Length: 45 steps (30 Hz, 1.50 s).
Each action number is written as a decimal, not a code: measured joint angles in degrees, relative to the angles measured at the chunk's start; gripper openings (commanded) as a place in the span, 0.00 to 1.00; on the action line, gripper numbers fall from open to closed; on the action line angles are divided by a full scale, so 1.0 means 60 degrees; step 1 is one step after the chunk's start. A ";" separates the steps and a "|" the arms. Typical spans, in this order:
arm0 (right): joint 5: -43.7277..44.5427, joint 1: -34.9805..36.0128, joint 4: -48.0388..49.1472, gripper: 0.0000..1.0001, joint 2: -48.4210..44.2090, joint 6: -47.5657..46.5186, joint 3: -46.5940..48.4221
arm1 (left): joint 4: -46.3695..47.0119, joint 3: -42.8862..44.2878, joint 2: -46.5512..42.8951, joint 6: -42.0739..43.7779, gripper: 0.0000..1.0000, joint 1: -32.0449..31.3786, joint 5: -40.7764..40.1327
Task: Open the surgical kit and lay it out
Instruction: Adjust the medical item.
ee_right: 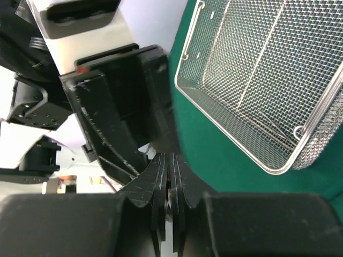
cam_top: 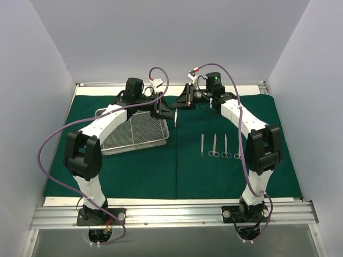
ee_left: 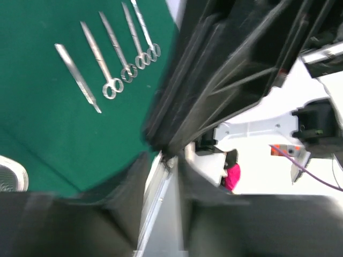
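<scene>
The dark green cloth wrap lies spread flat, with the silver wire-mesh tray on its left half. Several ring-handled steel instruments lie in a row on the right half, also in the left wrist view as instruments. Both grippers meet above the cloth's middle. One slim steel instrument hangs there. My right gripper is shut on it; only a sliver shows between its fingers. My left gripper has its fingers apart, the instrument running loosely between them.
The tray holds a ring-handled steel instrument in the right wrist view. White walls enclose the table on three sides. A metal rail runs along the near edge with both arm bases. Purple cables loop off the arms.
</scene>
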 measured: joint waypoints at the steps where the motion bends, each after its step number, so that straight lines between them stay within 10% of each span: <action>1: -0.0044 0.0000 0.0015 0.00 -0.0022 0.0018 0.0000 | -0.0098 -0.0051 -0.0029 0.0066 0.46 0.0018 -0.0124; 2: -0.0007 -0.0015 -0.0015 0.00 -0.0047 -0.0022 0.0000 | -0.0211 -0.0095 -0.0044 0.0146 0.53 0.0058 -0.0222; 3: 0.0098 -0.0040 -0.0080 0.00 -0.0087 -0.0080 -0.0007 | -0.0353 -0.0135 -0.0073 0.0255 0.96 0.0113 -0.0266; 13: 0.1056 -0.0306 -0.1384 0.00 -0.0528 -0.0798 -0.0189 | -0.0463 -0.1162 -0.1756 0.0718 0.94 0.1366 -0.0477; 22: 0.1086 -0.0171 -0.1326 0.00 -0.0590 0.0004 -0.0095 | 0.0419 -0.1191 -0.1606 0.0652 0.94 -0.0331 0.0186; 38: 0.0965 0.0076 0.0080 0.00 -0.1260 0.1373 -0.0186 | 0.2776 -0.1923 -0.1548 -0.0426 1.00 -0.0270 0.0488; 45: 0.0965 0.0080 0.0117 0.00 -0.1260 0.1461 -0.0295 | 0.4747 -0.2065 -0.1435 -0.1767 0.52 -0.0288 0.1005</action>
